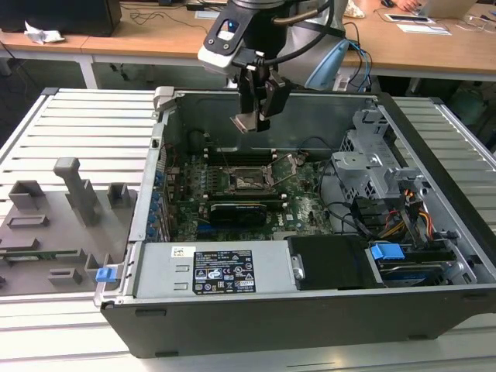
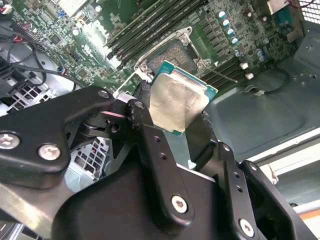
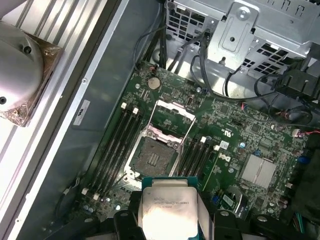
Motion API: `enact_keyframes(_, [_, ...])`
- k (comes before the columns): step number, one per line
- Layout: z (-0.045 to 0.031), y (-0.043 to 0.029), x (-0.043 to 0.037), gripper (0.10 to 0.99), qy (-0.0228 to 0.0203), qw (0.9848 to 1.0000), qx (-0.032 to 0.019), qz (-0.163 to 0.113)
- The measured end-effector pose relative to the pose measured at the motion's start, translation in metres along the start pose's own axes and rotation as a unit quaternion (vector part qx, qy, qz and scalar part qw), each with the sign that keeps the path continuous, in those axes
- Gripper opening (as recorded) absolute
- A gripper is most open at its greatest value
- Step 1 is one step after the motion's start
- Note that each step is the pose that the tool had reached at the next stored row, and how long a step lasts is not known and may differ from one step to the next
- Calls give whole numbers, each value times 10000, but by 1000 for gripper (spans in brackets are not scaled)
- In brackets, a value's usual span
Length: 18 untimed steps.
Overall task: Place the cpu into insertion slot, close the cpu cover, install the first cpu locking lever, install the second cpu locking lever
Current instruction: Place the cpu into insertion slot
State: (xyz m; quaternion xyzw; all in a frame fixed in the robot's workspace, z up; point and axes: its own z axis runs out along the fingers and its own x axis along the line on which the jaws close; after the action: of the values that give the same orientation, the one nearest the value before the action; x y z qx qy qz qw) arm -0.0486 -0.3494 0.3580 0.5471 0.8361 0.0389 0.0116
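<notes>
- The cpu (image 2: 177, 102) is clamped by opposite edges between the two black fingers (image 2: 150, 140) of the gripper (image 3: 170, 222); the jaws are closed on it.
- The chip's dull silver face is seen in both wrist views, and the chip is carried clear of the board, touching nothing else.
- In the exterior view, the gripper is held over the open case (image 1: 271, 318), with the cpu tilted at its tip.
- The insertion slot (image 3: 152, 157) is found below and just ahead of the fingertips, well apart from the cpu, with its dark contact field left bare.
- The cpu cover (image 3: 172, 117) is swung up and open, beyond the slot from the gripper.
- The slot is flanked on two sides by memory slots (image 3: 117, 142) on the motherboard (image 3: 235, 145).
</notes>
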Motion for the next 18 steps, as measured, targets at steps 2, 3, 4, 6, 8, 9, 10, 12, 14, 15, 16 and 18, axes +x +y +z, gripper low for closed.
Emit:
enact_keyframes(2, [11, -1, 0, 525, 0, 10000, 0, 3])
enact_keyframes(3, [15, -1, -1, 525, -1, 10000, 0, 9])
enact_keyframes(4, [17, -1, -1, 525, -2, 10000, 0, 17])
enact_keyframes(6, [25, -2, -1, 525, -12, 9999, -4, 146])
enact_keyframes(8, [30, -3, -1, 525, -30, 9995, -6, 327])
enact_keyframes(9, [36, -3, -1, 525, -40, 9992, -6, 405])
enact_keyframes(10, [42, -3, -1, 525, -51, 9988, -6, 481])
enact_keyframes(12, [50, -4, -1, 525, -66, 9982, -6, 602])
enact_keyframes(14, [61, -5, -1, 525, -83, 9969, -9, 783])
enact_keyframes(15, [65, -5, -2, 525, -93, 9962, -10, 866])
enact_keyframes(16, [69, -6, -2, 525, -102, 9952, -11, 975])
enact_keyframes(18, [80, -6, -2, 525, -109, 9943, -13, 1056])
